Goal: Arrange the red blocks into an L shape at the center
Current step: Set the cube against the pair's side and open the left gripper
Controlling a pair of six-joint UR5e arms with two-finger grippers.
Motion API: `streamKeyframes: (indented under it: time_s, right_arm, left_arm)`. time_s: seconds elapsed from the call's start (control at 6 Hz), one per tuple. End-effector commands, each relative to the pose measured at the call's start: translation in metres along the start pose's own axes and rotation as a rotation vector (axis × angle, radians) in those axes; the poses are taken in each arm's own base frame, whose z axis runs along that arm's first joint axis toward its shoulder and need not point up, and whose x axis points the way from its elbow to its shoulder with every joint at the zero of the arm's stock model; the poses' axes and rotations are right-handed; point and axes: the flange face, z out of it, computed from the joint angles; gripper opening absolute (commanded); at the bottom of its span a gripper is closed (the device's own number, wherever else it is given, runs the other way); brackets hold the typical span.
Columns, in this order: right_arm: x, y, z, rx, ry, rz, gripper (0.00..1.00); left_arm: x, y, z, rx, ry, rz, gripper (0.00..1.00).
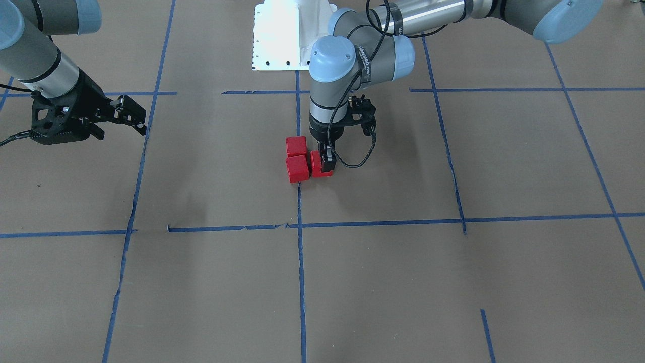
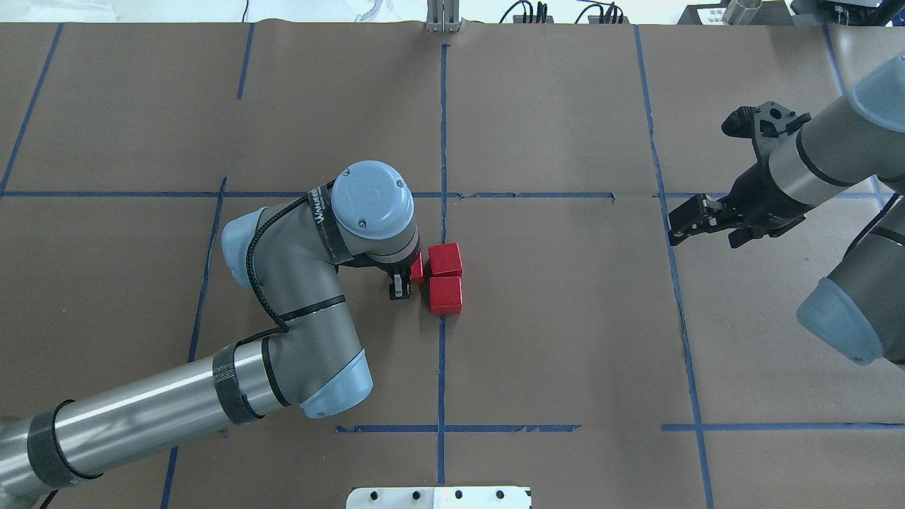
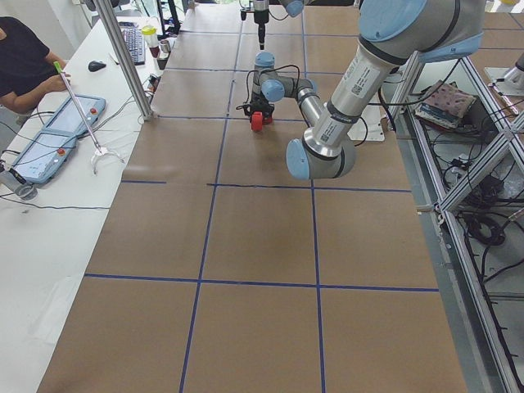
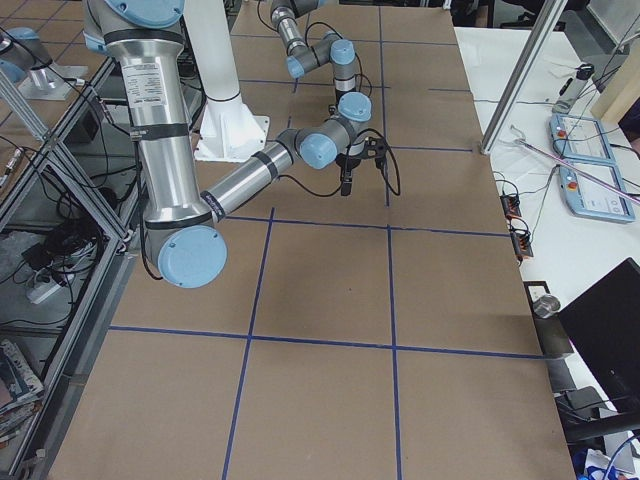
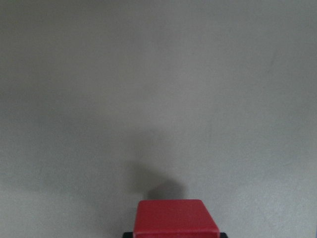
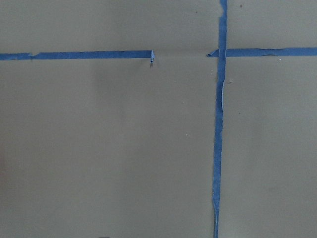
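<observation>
Two of the red blocks (image 1: 297,169) sit touching in a short row along the blue tape line (image 1: 301,262), at the center (image 1: 242,166) of the bench (image 1: 378,282). The third block (image 1: 316,166) is low at the paper, grasped by the left hand (image 1: 325,160), just beside the block farther from the white robot base (image 1: 287,35) — the foot of the L. We judge this placing nearly done. To finish well, we bring its face flush with its neighbour, keep the edges square, then let go and lift straight up so nothing drags. The right hand (image 1: 133,118) hangs well apart, carrying nothing — its fingers are parted.
</observation>
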Motion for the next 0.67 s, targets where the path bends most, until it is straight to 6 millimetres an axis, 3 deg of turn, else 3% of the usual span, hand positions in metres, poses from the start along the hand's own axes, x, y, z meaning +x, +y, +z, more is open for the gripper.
streamKeyframes:
  time_s: [0.0, 0.5]
  right_arm:
    - [0.0003, 0.0000, 0.0003, 0.000, 0.001, 0.001, 1.00]
    - [0.0039, 0.0013, 0.0019, -0.005, 0.004, 0.005, 1.00]
  left_arm:
    - [-0.0022, 0.0023, 0.0012, -0.002, -0.001, 0.007, 0.02]
    - [0.0026, 0.0101, 0.0043, 0.005, 0.017, 0.006, 0.02]
